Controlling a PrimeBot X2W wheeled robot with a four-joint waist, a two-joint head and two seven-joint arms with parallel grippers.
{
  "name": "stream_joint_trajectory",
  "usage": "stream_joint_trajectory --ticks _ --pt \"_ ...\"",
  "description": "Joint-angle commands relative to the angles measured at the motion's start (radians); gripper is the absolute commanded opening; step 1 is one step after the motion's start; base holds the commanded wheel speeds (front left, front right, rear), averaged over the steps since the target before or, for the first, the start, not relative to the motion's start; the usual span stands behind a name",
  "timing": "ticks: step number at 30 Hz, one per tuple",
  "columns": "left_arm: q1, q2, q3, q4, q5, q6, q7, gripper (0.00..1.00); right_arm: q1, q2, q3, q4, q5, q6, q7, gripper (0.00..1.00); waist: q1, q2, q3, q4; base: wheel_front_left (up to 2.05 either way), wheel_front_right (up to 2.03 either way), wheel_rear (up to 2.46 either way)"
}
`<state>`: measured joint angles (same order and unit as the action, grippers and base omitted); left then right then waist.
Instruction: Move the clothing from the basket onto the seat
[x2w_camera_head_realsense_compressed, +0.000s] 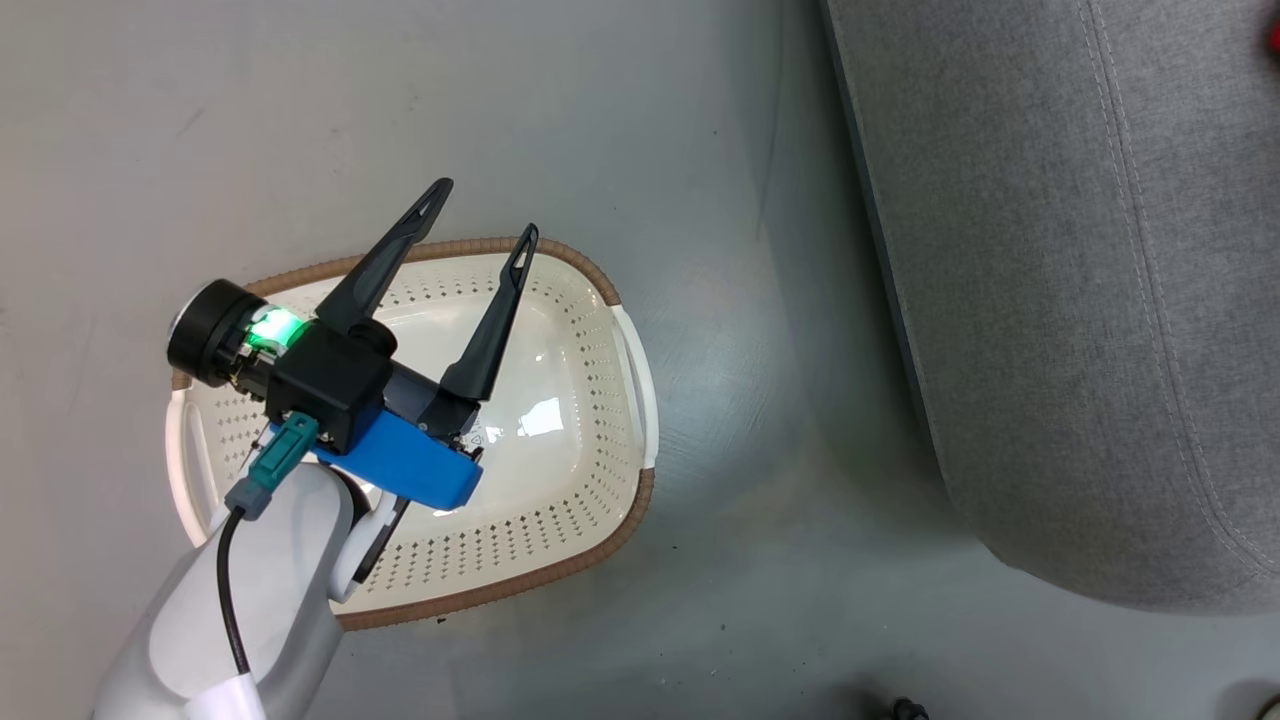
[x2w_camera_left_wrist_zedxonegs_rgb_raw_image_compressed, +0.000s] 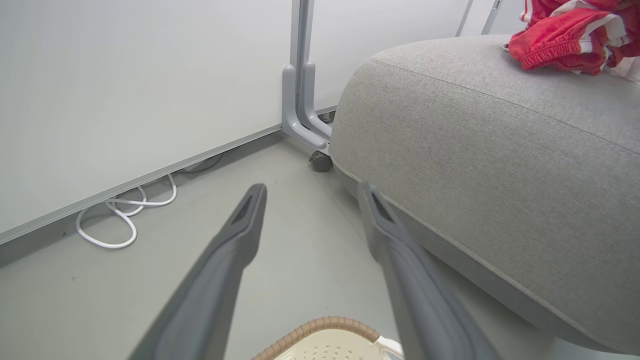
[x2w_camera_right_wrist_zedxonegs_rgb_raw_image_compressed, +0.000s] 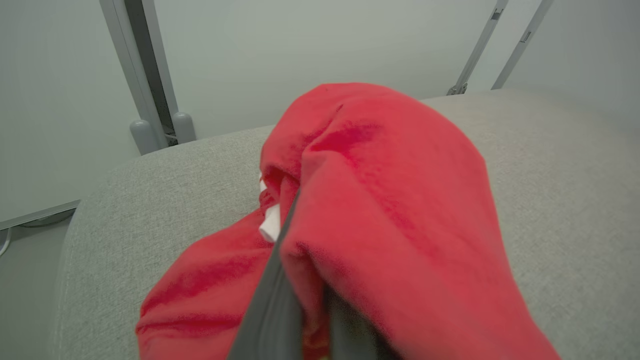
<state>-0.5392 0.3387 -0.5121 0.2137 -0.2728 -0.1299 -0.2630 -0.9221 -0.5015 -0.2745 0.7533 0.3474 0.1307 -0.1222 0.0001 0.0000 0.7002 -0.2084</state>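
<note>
The cream basket (x2w_camera_head_realsense_compressed: 600, 282) with its brown rim stands on the floor, its inside bare and glossy. My left gripper (x2w_camera_head_realsense_compressed: 485, 208) hangs open over the basket's far half, nothing between its fingers (x2w_camera_left_wrist_zedxonegs_rgb_raw_image_compressed: 235, 240); the basket's rim (x2w_camera_left_wrist_zedxonegs_rgb_raw_image_compressed: 325, 324) shows below them. The grey seat (x2w_camera_head_realsense_compressed: 1050, 300) lies to the right. A bunched red and white garment (x2w_camera_left_wrist_zedxonegs_rgb_raw_image_compressed: 565, 45) rests on the seat (x2w_camera_left_wrist_zedxonegs_rgb_raw_image_compressed: 475, 150). Above the seat (x2w_camera_right_wrist_zedxonegs_rgb_raw_image_compressed: 175, 175), my right gripper (x2w_camera_right_wrist_zedxonegs_rgb_raw_image_compressed: 292, 280) is shut on red clothing (x2w_camera_right_wrist_zedxonegs_rgb_raw_image_compressed: 390, 190) that drapes over its fingers and hides their tips.
A strip of grey floor (x2w_camera_head_realsense_compressed: 780, 420) separates basket and seat. A grey partition post on a caster (x2w_camera_left_wrist_zedxonegs_rgb_raw_image_compressed: 300, 100) stands by the seat's corner. A looped white cable (x2w_camera_left_wrist_zedxonegs_rgb_raw_image_compressed: 120, 220) lies along the wall panel's foot.
</note>
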Motion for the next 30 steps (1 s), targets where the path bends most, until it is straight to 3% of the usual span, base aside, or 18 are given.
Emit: stream_joint_trajectory --ticks 1,11,12,13,14,15,30 --pt "-0.002 -0.002 0.007 -0.006 0.004 -0.001 -0.003 1.00 0.003 -0.001 0.010 0.012 0.003 0.000 -0.016 0.00 -0.0001 0.0000 0.000 0.001 0.00 0.00 0.00" --pt "-0.009 -0.007 0.012 0.000 0.008 -0.001 -0.003 1.00 0.007 -0.016 0.055 0.085 0.039 0.000 -0.065 0.00 -0.0001 0.0000 -0.010 0.003 0.00 0.00 0.00" --pt "-0.007 -0.007 0.012 0.001 0.007 -0.001 -0.003 1.00 0.006 -0.014 0.060 0.090 0.041 0.000 -0.068 0.20 -0.0001 0.0000 -0.012 0.003 0.00 0.00 0.00" --pt "-0.006 -0.008 0.012 0.002 0.007 -0.001 -0.003 1.00 0.006 -0.014 0.064 0.095 0.043 0.000 -0.074 0.20 -0.0001 0.0000 -0.015 0.003 0.00 0.00 0.00" --pt "-0.005 -0.009 0.011 0.003 0.006 -0.001 -0.003 1.00 0.006 -0.014 0.070 0.098 0.046 0.000 -0.076 0.93 -0.0001 0.0000 -0.017 0.003 0.00 0.00 0.00" --pt "-0.005 -0.009 0.010 0.004 0.005 -0.001 -0.003 1.00 0.006 -0.015 0.074 0.103 0.051 0.000 -0.078 1.00 -0.0001 0.0000 -0.020 0.003 0.00 0.00 0.00" --pt "0.009 -0.026 0.015 0.015 -0.003 -0.001 -0.003 1.00 -0.012 -0.038 0.120 0.136 0.067 0.000 -0.102 1.00 -0.0001 0.0000 -0.052 0.007 0.00 0.00 0.00"
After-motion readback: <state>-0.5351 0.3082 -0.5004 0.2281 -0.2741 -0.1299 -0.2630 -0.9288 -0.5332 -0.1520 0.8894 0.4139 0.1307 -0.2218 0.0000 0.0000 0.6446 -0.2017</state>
